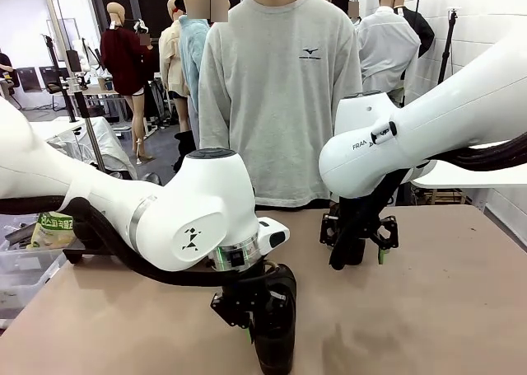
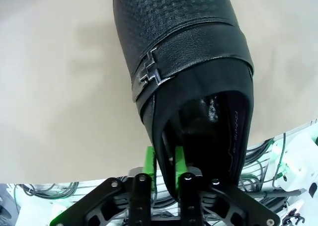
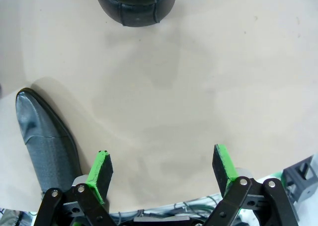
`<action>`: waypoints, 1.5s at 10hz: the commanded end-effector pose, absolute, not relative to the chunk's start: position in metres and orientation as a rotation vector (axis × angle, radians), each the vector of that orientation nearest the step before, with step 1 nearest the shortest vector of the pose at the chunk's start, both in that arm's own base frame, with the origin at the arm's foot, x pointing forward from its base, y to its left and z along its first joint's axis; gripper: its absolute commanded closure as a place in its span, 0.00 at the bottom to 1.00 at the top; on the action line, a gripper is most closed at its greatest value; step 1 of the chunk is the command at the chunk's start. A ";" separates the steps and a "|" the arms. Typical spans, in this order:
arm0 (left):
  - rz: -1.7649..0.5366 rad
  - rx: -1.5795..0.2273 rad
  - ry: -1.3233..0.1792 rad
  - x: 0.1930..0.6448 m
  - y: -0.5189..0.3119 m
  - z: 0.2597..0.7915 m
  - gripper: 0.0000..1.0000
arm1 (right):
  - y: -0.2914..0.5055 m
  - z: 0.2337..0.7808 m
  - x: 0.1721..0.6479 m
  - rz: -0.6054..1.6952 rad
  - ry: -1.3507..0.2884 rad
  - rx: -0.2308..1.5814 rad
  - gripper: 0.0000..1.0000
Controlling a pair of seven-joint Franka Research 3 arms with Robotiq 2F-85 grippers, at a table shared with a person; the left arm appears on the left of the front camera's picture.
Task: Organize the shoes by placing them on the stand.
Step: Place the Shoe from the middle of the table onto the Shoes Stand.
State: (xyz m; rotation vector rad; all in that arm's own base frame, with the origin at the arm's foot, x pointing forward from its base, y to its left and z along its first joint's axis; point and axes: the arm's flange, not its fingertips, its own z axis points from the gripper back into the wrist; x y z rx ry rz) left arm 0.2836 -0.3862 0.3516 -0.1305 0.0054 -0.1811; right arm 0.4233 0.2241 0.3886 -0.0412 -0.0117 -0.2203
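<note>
Shoe (image 1: 276,334) (front view): held by left gripper (image 1: 251,330) at the table's (image 1: 445,309) near edge; a slip would drop it onto the table; fingers hidden behind the wrist.
Collar (image 2: 159,131) (left wrist view): pads (image 2: 148,161) clamp only this thin wall, so the load may swing; toe cropped.
Woven-toe shoe (image 3: 47,141) (right wrist view): is the held shoe, beside right gripper (image 3: 164,171), whose fingers stand apart and could nudge it; heel hidden.

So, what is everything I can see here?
Table: one, tan, under everything.
Shoes: at least two, black; held shoe at the table's near edge, loose shoe farther out; the shoe toe in the right wrist view may be the held shoe.
Bin: one, clear, left of the table, holding a green packet.
Person: one, grey sweatshirt, far side.
Left gripper: one, black, green pads, clamped on the held shoe's side wall.
Right gripper: one, black, green pads, open over bare table.
</note>
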 end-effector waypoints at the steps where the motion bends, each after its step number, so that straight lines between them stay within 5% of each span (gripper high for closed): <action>1: -0.218 -0.125 0.018 0.287 -0.388 0.354 1.00 | 0.225 0.390 0.425 -0.206 -0.014 -0.040 0.00; 5: -0.222 -0.167 -0.016 0.280 -0.372 0.382 1.00 | 0.225 0.390 0.425 -0.206 -0.014 -0.040 0.00; 9: -0.137 -0.140 -0.204 0.304 -0.304 0.450 1.00 | 0.225 0.390 0.425 -0.206 -0.014 -0.040 0.00; 13: -0.026 -0.176 -0.283 0.365 -0.263 0.453 1.00 | 0.225 0.390 0.425 -0.206 -0.014 -0.040 0.00; 15: -0.007 -0.165 -0.251 0.350 -0.257 0.457 1.00 | 0.225 0.390 0.425 -0.206 -0.014 -0.040 0.00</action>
